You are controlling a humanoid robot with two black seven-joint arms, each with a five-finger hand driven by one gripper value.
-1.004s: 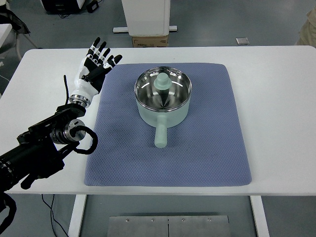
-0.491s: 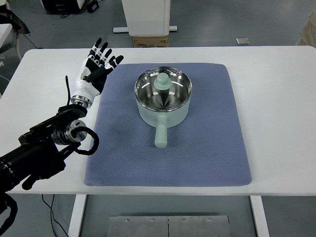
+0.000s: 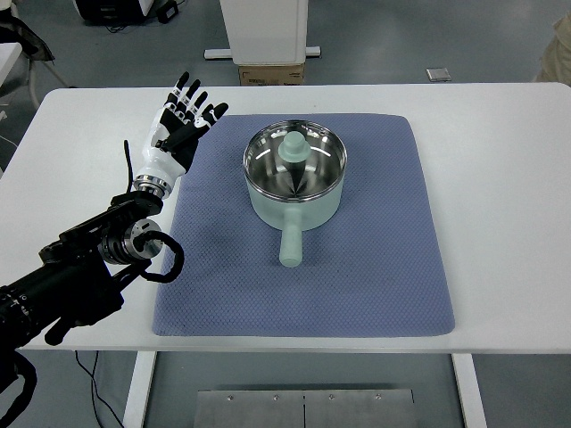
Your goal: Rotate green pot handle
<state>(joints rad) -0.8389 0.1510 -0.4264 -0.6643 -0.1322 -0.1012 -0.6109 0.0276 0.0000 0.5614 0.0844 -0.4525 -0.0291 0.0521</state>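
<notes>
- A white desk [image 3: 500, 178] is covered in its middle by a blue-grey mat [image 3: 375, 285].
- A green pot [image 3: 294, 176] is set upright on the far half of the mat, near its centre line.
- The pot's shiny steel inside is seen from above, through a clear lid with a green knob.
- The handle [image 3: 291, 244] is pointed straight toward the desk's near edge and lies just above the mat.
- The left robot hand [image 3: 176, 127] is held over the mat's far left corner, to the left of the pot and well apart from it.
- Its fingers [image 3: 191, 100] are spread and stretched away from the camera; nothing is held.
- The left arm [image 3: 80, 272] is brought in from the lower left, over the desk's bare left part.
- A cardboard box [image 3: 270, 73] is seen on the floor beyond the desk's far edge.
</notes>
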